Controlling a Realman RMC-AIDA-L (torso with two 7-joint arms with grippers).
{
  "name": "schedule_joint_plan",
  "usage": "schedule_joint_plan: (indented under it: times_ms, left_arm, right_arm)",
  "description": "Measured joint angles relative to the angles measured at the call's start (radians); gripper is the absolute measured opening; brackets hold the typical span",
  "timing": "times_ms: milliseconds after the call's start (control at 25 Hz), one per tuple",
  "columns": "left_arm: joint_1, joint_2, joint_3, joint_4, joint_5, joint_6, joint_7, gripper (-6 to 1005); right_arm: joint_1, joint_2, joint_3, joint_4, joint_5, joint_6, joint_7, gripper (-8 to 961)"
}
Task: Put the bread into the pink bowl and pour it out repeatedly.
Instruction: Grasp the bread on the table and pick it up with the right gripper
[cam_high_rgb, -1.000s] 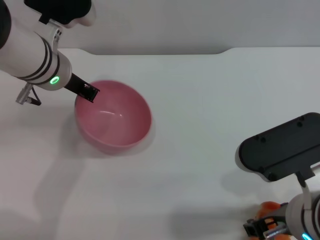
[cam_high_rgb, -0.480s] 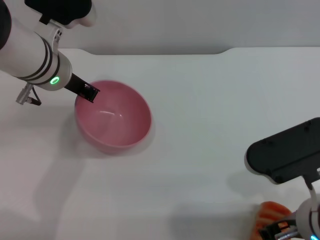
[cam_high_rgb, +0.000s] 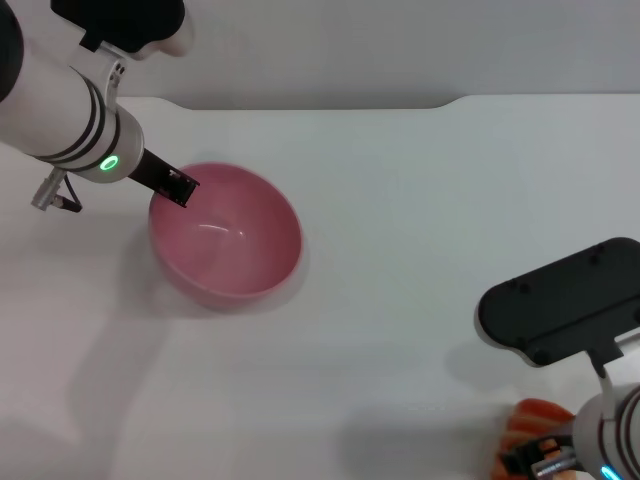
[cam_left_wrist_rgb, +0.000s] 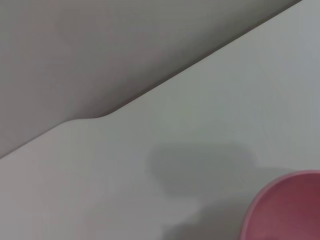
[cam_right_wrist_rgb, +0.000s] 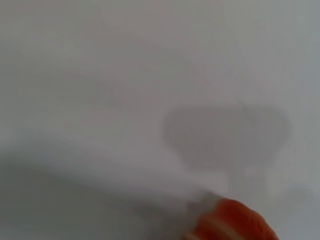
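The right pincer (cam_high_rgb: 535, 462), once clamped on the bread (cam_high_rgb: 528, 418) at the worktop's (cam_high_rgb: 420, 250) near right corner, should lift clear before crossing to the pink bowl (cam_high_rgb: 226, 232), which the left pincer (cam_high_rgb: 178, 185) grips by its rim.

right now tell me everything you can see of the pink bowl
The pink bowl is round, smooth and glossy, like plastic, plain with no marks. It sits upright on the white table, on the robot's left side, and is empty: the bread lies far off by the right gripper. The left gripper is at the bowl's rim on the side nearest the left arm. The left wrist view catches only an edge of it.
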Motion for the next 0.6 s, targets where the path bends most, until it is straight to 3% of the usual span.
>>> schedule_joint_plan:
  times_ms: [600]
  left_arm:
    - [0.004,0.0,0.0,0.003,-0.004,0.0,0.004,47]
  right_arm:
    - [0.015,-0.003,-0.029,0.049,0.011,-0.046,-0.001,753]
